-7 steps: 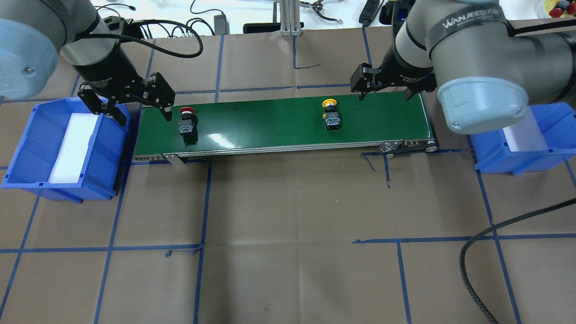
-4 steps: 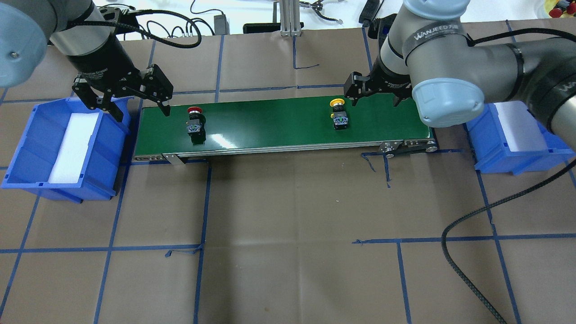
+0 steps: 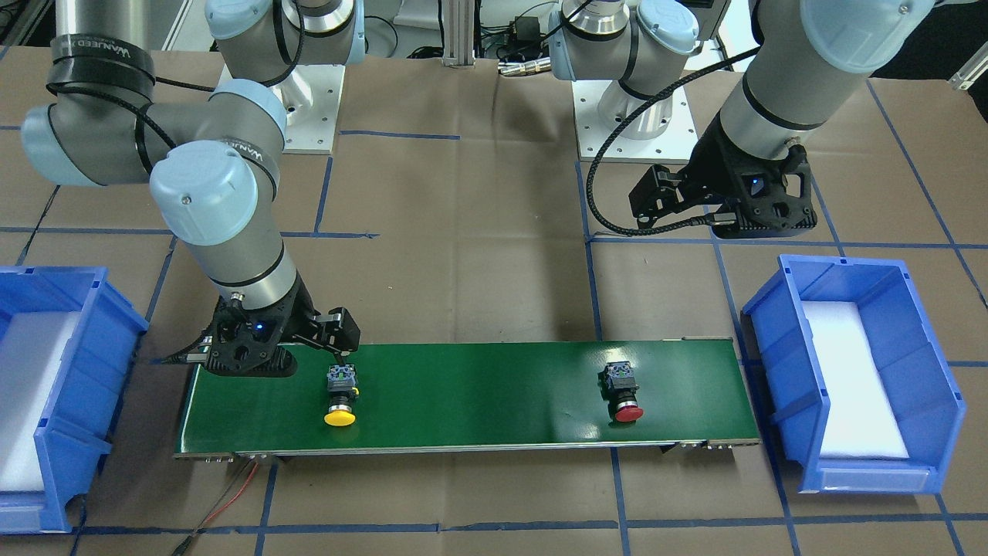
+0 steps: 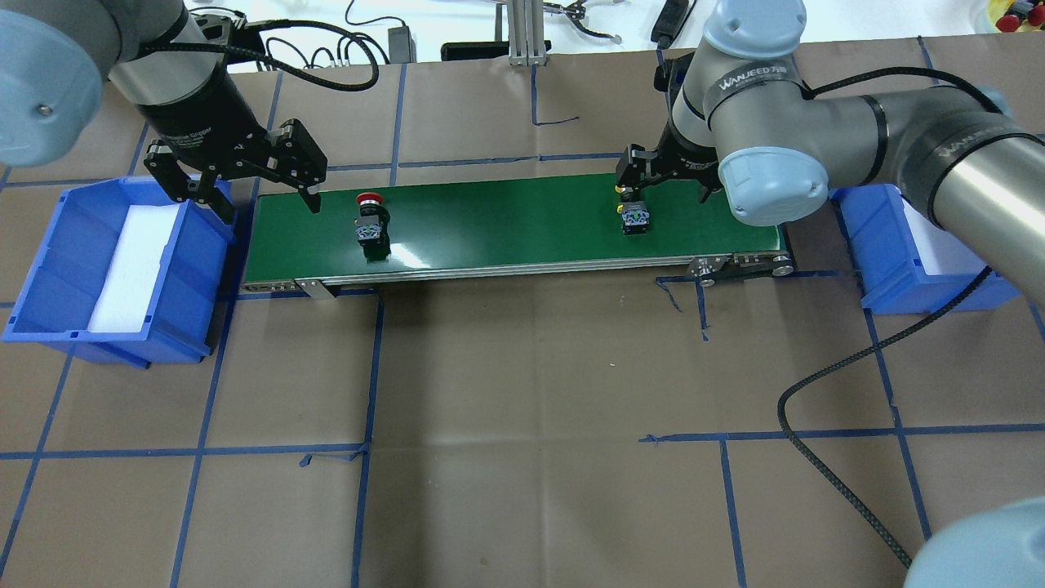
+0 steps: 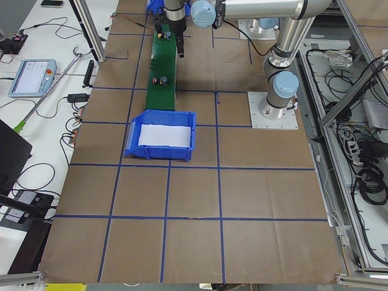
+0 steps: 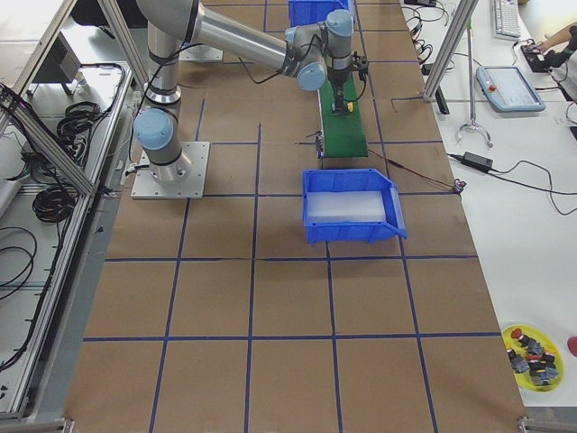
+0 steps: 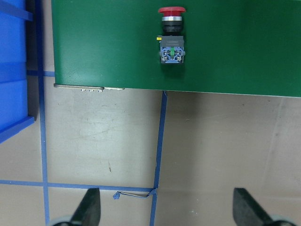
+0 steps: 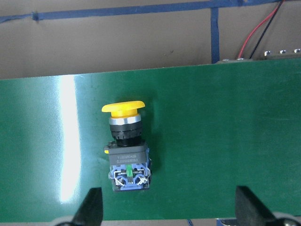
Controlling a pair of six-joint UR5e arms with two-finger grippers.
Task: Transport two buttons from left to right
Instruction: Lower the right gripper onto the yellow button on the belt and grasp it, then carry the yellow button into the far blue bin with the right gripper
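Two buttons lie on their sides on the green belt (image 4: 506, 220). The red button (image 4: 371, 224) (image 3: 624, 392) is toward the belt's left end, and in the left wrist view the red button (image 7: 171, 37) lies far beyond my fingertips. My left gripper (image 4: 268, 204) (image 7: 168, 209) hangs open over the belt's left end, holding nothing. The yellow button (image 4: 635, 219) (image 3: 340, 395) is toward the right end. My right gripper (image 4: 668, 194) (image 8: 169, 209) is open just above it, and the yellow button (image 8: 126, 141) sits near one finger (image 8: 91, 207), its cap partly hidden from overhead.
A blue bin (image 4: 49, 269) with white foam stands off the belt's left end. A second blue bin (image 4: 882, 245) stands off the right end, partly behind my right arm. A black cable (image 4: 824, 457) curves over the brown, blue-taped table.
Both buttons have ridden rightward along the belt. My right gripper has come left and down over the yellow button. My left gripper has barely moved, still open.
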